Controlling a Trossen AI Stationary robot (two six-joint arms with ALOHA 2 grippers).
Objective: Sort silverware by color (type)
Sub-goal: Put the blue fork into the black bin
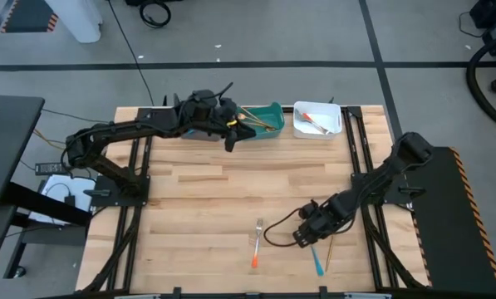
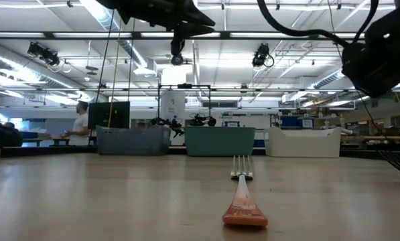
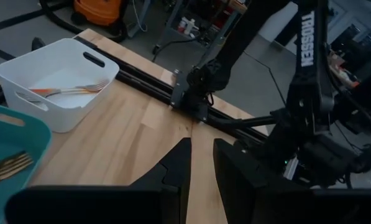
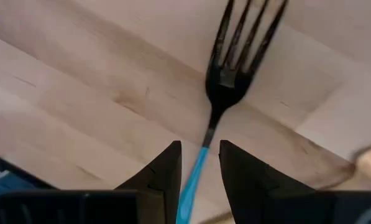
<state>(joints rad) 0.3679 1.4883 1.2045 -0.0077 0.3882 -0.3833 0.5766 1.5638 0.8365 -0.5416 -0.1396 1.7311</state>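
A blue-handled fork (image 1: 316, 259) lies near the table's near edge, its dark head (image 4: 235, 62) pointing away from my right wrist. My right gripper (image 1: 304, 237) (image 4: 201, 149) is low over it and open, one finger on each side of the blue handle (image 4: 197, 168), with a gap showing. An orange-handled fork (image 1: 256, 245) (image 2: 243, 201) lies flat to its left. A tan utensil (image 1: 329, 249) lies to its right. My left gripper (image 1: 229, 143) (image 3: 202, 146) hovers by the teal bin (image 1: 264, 120), empty, with a narrow gap between its fingers.
Three bins stand along the far edge. The grey one (image 2: 132, 140) is partly under my left arm. The teal one (image 3: 11, 149) holds tan forks (image 3: 8, 167). The white one (image 1: 318, 120) (image 3: 54, 81) holds orange-handled forks (image 3: 67, 92). Bare wood lies between the bins and the loose forks.
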